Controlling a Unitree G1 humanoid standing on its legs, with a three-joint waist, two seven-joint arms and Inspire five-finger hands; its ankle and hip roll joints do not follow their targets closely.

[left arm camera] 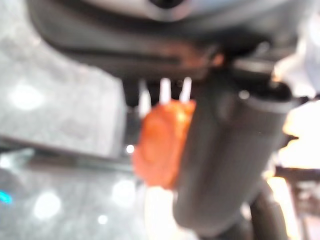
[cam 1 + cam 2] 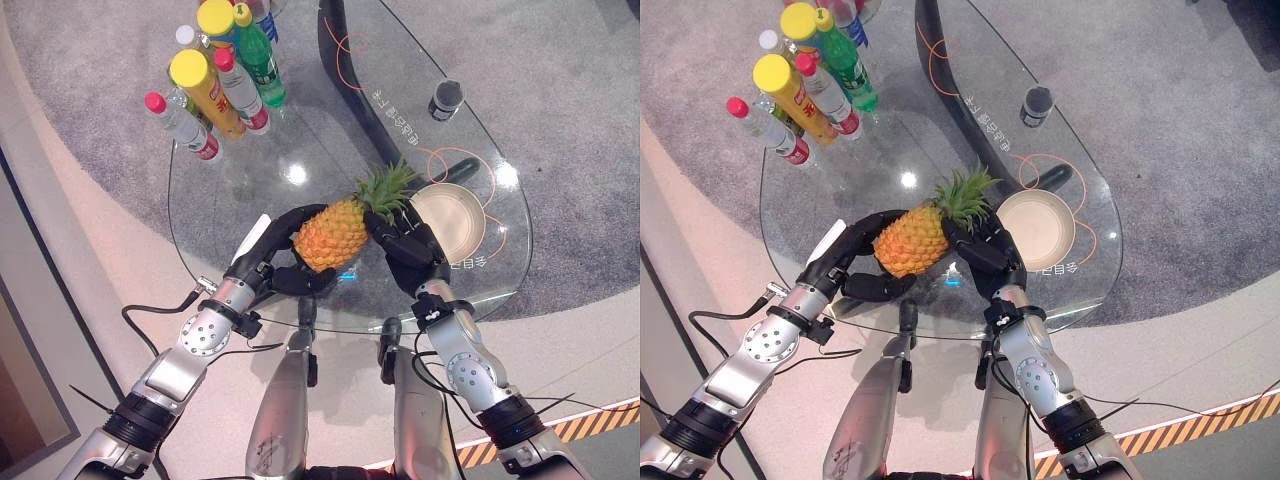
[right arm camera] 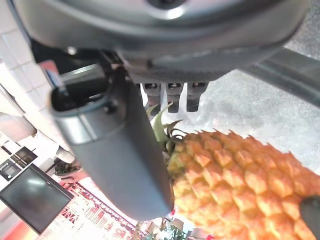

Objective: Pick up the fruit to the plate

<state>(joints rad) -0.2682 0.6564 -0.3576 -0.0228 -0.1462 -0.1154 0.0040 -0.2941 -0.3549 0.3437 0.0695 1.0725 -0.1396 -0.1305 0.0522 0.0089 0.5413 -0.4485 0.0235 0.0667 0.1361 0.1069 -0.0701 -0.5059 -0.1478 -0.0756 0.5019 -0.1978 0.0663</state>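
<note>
The left hand (image 2: 272, 258) grips my pineapple, and the right hand (image 2: 408, 245) is open by its crown, just beside the plate (image 2: 452, 222) on the glass table (image 2: 250, 190).

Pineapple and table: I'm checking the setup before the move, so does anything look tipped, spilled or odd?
Nothing stands out. The pineapple lies on its side between the left hand and right hand, crown toward the plate, which sits flat on the glass table. The bottles and the small dark cup stand upright; nothing is spilled.
</note>
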